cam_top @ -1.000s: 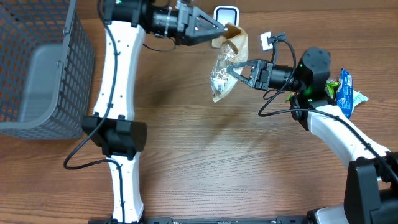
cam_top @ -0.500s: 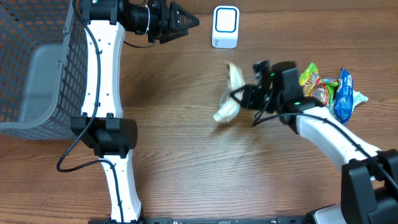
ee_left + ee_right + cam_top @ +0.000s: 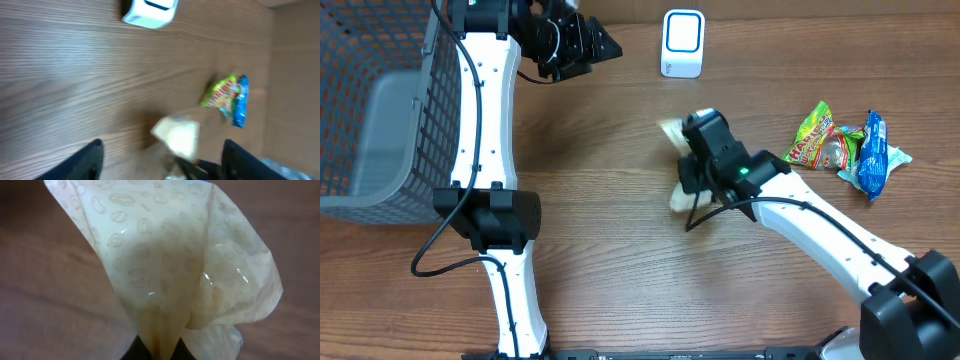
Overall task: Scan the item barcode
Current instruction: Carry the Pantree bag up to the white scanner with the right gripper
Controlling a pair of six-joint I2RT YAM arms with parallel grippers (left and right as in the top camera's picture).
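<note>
A: Right tool (image 3: 159, 349): clenched on a gathered corner of the pale tan see-through plastic snack bag (image 3: 170, 265), printed with small bean-like outlines. Left tool (image 3: 605, 45): jaws spread wide with nothing between them, up near the far edge of the wooden table (image 3: 620, 280).

B: And the bag's likely handling?

A: Light and limp, by the look. Thin, glossy, crinkly film, so probably slippery, with no stiffness to keep a face flat. Likely to dangle and twist from a single pinch. Best taken at a sealed edge or bunched corner, not at the puffy middle. Hard to tell from the wrist view what fills it.

B: Where, relative to the tool?

A: Fanning out from the pinch, straight ahead of the jaws in the wrist view. From overhead, mostly tucked under the right wrist at mid-table, with blurred pale bits showing on either side. Well apart from the white box-shaped scanner (image 3: 682, 43) at the far edge, and from the left tool. Cannot tell whether clear of the table or brushing it. No barcode visible on the face shown.
</note>
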